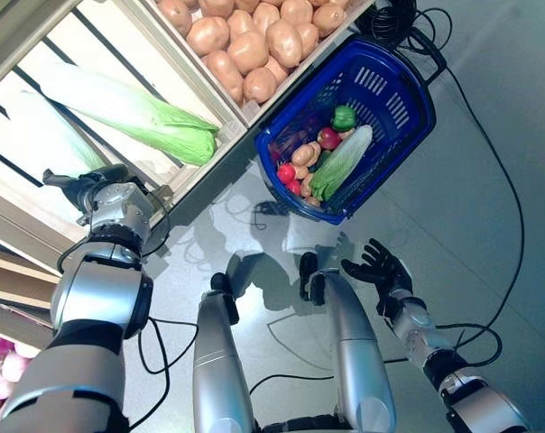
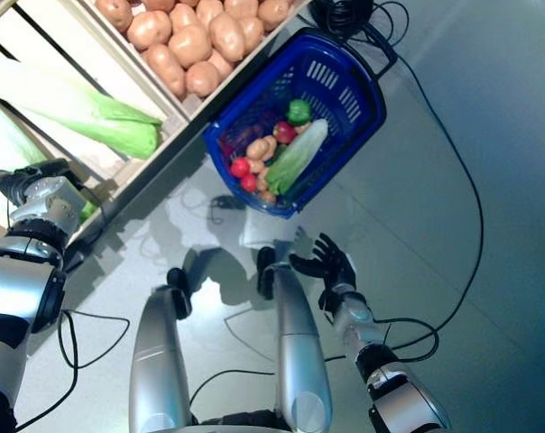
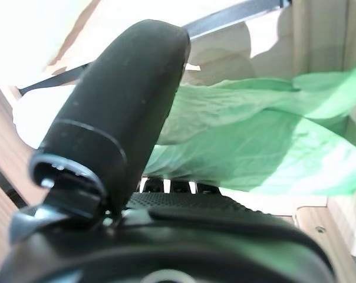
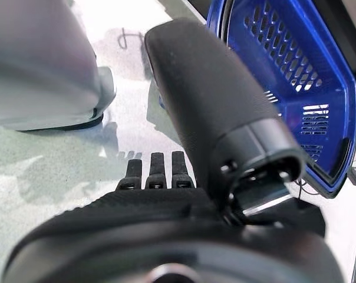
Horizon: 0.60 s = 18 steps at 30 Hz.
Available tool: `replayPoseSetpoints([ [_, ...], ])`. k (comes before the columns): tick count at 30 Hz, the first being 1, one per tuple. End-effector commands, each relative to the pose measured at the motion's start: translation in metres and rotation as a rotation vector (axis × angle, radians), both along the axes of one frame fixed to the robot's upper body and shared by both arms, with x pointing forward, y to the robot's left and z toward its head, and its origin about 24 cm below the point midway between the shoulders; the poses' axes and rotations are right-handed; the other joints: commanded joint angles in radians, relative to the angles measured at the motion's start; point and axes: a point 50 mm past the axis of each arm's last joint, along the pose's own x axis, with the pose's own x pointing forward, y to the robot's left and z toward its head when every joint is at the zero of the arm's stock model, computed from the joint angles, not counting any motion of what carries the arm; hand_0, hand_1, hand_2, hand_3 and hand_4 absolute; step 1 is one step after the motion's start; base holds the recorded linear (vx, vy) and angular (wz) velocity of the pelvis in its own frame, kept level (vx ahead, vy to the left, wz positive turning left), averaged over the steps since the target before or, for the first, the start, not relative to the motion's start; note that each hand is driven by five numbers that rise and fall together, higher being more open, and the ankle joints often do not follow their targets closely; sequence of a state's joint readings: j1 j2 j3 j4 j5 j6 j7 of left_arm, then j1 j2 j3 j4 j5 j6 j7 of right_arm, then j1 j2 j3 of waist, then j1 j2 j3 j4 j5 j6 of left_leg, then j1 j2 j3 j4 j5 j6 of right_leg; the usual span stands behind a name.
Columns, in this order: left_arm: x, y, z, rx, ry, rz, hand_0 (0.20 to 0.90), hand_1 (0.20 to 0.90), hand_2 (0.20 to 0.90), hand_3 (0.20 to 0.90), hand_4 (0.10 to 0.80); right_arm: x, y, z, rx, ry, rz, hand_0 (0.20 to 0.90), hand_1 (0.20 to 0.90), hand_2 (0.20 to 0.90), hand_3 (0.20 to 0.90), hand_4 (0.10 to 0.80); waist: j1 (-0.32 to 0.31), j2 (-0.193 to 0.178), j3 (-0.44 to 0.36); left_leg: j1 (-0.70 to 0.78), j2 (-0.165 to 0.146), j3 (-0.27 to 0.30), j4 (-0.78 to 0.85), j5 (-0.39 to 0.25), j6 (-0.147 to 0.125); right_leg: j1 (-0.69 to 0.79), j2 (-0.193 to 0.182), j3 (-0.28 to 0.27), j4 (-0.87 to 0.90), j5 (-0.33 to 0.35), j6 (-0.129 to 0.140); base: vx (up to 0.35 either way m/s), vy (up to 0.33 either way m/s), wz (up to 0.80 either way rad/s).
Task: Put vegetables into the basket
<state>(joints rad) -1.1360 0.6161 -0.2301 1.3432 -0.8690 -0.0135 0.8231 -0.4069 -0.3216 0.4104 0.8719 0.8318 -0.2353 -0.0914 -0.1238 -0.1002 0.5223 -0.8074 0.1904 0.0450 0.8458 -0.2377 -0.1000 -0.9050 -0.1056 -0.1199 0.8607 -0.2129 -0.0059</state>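
Observation:
The blue basket (image 1: pixel 420 97) stands on the floor beside the wooden stand. In it lie a long pale-green cabbage (image 1: pixel 345 161), a green pepper (image 1: pixel 344 116), red tomatoes (image 1: pixel 286 172) and small potatoes (image 1: pixel 306 154). My left hand (image 1: pixel 81 186) is open at the front edge of the stand's crate, next to a long cabbage (image 1: pixel 137 113). In the left wrist view its straight fingers (image 3: pixel 166 186) point at the cabbage's green leaves (image 3: pixel 254 147), apart from them. My right hand (image 1: pixel 381 269) is open and empty above the floor, short of the basket (image 4: pixel 296 88).
The wooden stand (image 1: pixel 232 115) runs along the left and top, with its front edge close to the basket's side. Grey floor (image 1: pixel 462 225) lies to the right of the basket and around my right hand.

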Motion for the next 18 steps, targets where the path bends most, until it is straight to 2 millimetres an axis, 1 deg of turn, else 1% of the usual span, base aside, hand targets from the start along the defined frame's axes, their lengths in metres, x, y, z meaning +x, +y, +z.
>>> replayPoseSetpoints([
  [1, -0.004, -0.002, -0.033, -0.177, 0.025, -0.057, 0.9, 0.9, 0.9, 0.9, 0.8, 0.004, 0.002, 0.013, 0.014, -0.086, -0.041, 0.9, 0.9, 0.9, 0.9, 0.8, -0.009, -0.012, -0.002, -0.014, -0.009, 0.038, -0.026, 0.036, 0.069, 0.07, -0.021, 0.008, 0.019, -0.043, 0.012, 0.0, 0.0, 0.0],
  [2, -0.005, -0.002, -0.033, -0.189, 0.006, -0.057, 0.9, 0.9, 0.9, 0.9, 0.8, 0.004, 0.001, 0.013, 0.012, -0.09, -0.043, 0.9, 0.9, 0.9, 0.9, 0.8, -0.009, -0.012, -0.002, -0.017, -0.008, 0.037, -0.024, 0.036, 0.069, 0.067, -0.021, 0.007, 0.022, -0.044, 0.011, 0.0, 0.0, 0.0],
  [3, -0.005, -0.001, -0.034, -0.199, 0.0, -0.057, 0.754, 0.754, 0.754, 0.754, 0.703, 0.003, 0.001, 0.014, 0.011, -0.094, -0.044, 0.9, 0.9, 0.9, 0.9, 0.8, -0.009, -0.012, -0.002, -0.02, -0.007, 0.036, -0.021, 0.035, 0.069, 0.064, -0.022, 0.006, 0.026, -0.046, 0.011, 0.0, 0.0, 0.0],
  [4, -0.005, -0.002, -0.035, -0.204, 0.01, -0.062, 0.641, 0.641, 0.641, 0.641, 0.627, 0.003, 0.0, 0.014, 0.01, -0.098, -0.047, 0.9, 0.9, 0.9, 0.9, 0.8, -0.009, -0.013, -0.002, -0.025, -0.005, 0.035, -0.019, 0.035, 0.069, 0.059, -0.022, 0.005, 0.03, -0.047, 0.01, -0.032, 0.002, 0.01],
  [5, -0.004, -0.003, -0.034, -0.219, -0.01, -0.052, 0.38, 0.38, 0.38, 0.38, 0.453, 0.004, 0.0, 0.016, 0.012, -0.104, -0.052, 0.9, 0.9, 0.9, 0.9, 0.8, -0.008, -0.015, -0.002, -0.031, -0.004, 0.034, -0.017, 0.037, 0.068, 0.055, -0.022, 0.005, 0.032, -0.046, 0.01, -0.035, -0.007, 0.0],
  [6, -0.005, -0.001, -0.033, -0.223, -0.03, -0.038, 0.3, 0.3, 0.3, 0.3, 0.4, 0.004, -0.001, 0.017, 0.013, -0.11, -0.058, 0.9, 0.9, 0.9, 0.9, 0.8, -0.006, -0.017, -0.002, -0.037, -0.004, 0.032, -0.017, 0.039, 0.069, 0.05, -0.023, 0.003, 0.035, -0.048, 0.009, 0.0, 0.0, 0.0],
  [12, -0.005, 0.001, -0.027, -0.205, -0.052, -0.029, 0.3, 0.3, 0.3, 0.3, 0.4, 0.005, -0.002, 0.021, 0.035, -0.138, -0.07, 0.9, 0.9, 0.9, 0.9, 0.8, 0.003, -0.019, -0.002, -0.05, -0.005, 0.027, -0.027, 0.047, 0.068, 0.039, -0.026, -0.003, 0.037, -0.048, 0.009, -0.036, -0.014, 0.03],
  [18, -0.008, 0.009, -0.025, -0.207, -0.054, -0.009, 0.3, 0.3, 0.3, 0.3, 0.4, 0.008, -0.003, 0.026, 0.052, -0.162, -0.063, 0.9, 0.9, 0.9, 0.9, 0.8, 0.005, -0.017, -0.002, -0.033, -0.006, 0.031, -0.039, 0.052, 0.063, 0.057, -0.029, -0.009, 0.025, -0.047, 0.008, -0.006, -0.001, 0.01],
])
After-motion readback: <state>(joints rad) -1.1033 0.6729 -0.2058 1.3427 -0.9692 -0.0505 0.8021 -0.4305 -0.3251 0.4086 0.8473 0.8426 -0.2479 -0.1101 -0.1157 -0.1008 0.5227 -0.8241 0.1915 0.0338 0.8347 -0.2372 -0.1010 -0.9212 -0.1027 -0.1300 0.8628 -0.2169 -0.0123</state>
